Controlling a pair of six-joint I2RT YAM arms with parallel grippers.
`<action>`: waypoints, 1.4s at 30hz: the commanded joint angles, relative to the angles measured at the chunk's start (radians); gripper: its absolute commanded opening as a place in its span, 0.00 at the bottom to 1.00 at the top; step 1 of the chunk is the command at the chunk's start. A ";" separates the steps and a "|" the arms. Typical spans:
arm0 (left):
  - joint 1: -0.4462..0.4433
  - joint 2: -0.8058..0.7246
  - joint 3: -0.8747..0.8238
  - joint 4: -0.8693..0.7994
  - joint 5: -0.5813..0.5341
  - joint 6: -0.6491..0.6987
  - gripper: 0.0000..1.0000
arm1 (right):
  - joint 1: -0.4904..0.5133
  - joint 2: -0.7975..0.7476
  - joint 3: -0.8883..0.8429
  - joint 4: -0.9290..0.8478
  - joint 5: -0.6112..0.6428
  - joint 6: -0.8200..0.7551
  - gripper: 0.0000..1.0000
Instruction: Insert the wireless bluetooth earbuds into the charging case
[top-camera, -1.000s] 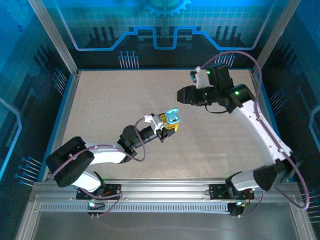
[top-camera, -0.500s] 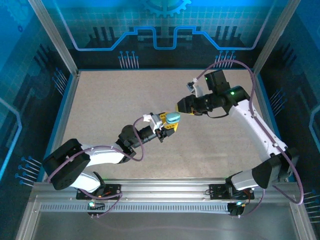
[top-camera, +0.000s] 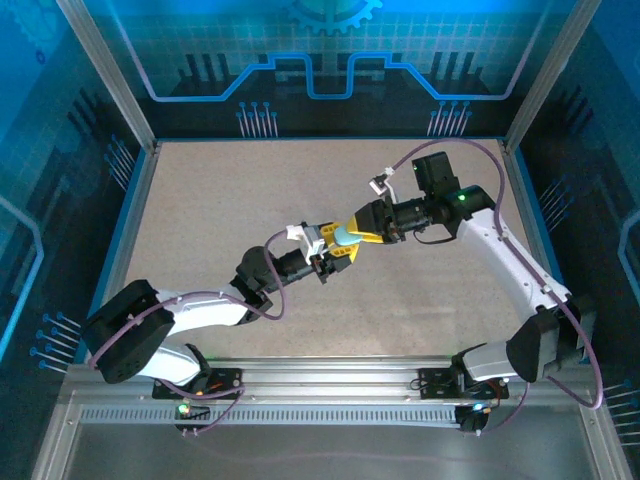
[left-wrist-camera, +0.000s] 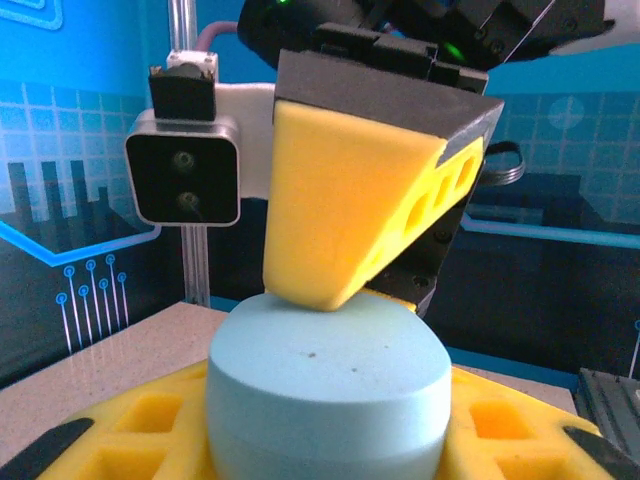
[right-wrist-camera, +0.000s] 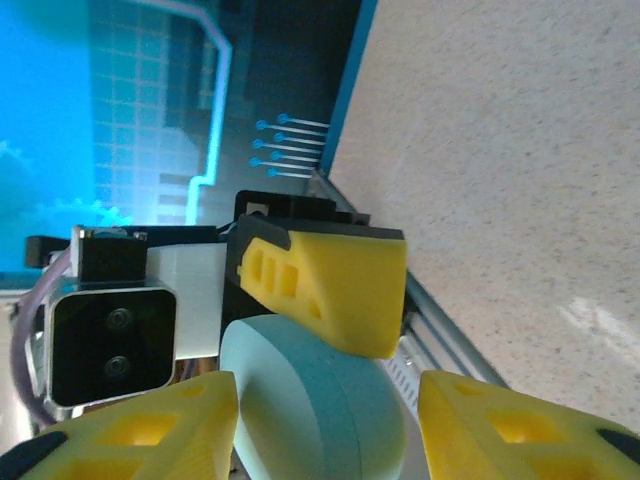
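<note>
L gripper clenches the charging case mid-air over the table. R gripper: jaws apart round it, 1 finger touching its top. Case looks shut; can't tell if earbuds are in.

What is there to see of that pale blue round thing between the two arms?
It is a pale blue case, a smooth rounded puck of matte-looking plastic, seemingly shut, with a tiny dark speck on its top face. It hangs above the table, near the middle, clamped in the left tool. The right tool straddles it from the other side; one of its yellow fingers rests on the top face. Whether that tool grips it I cannot tell.
</note>
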 joint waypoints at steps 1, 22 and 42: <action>-0.004 -0.027 0.037 0.019 0.030 -0.022 0.39 | -0.011 -0.008 -0.014 0.049 -0.099 0.022 0.45; -0.002 -0.096 -0.027 -0.164 -0.076 0.050 0.70 | -0.142 -0.067 -0.170 0.218 0.104 0.149 0.12; 0.064 -0.504 -0.050 -0.765 -0.366 -0.045 0.83 | -0.006 0.386 -0.336 0.573 0.381 0.240 0.17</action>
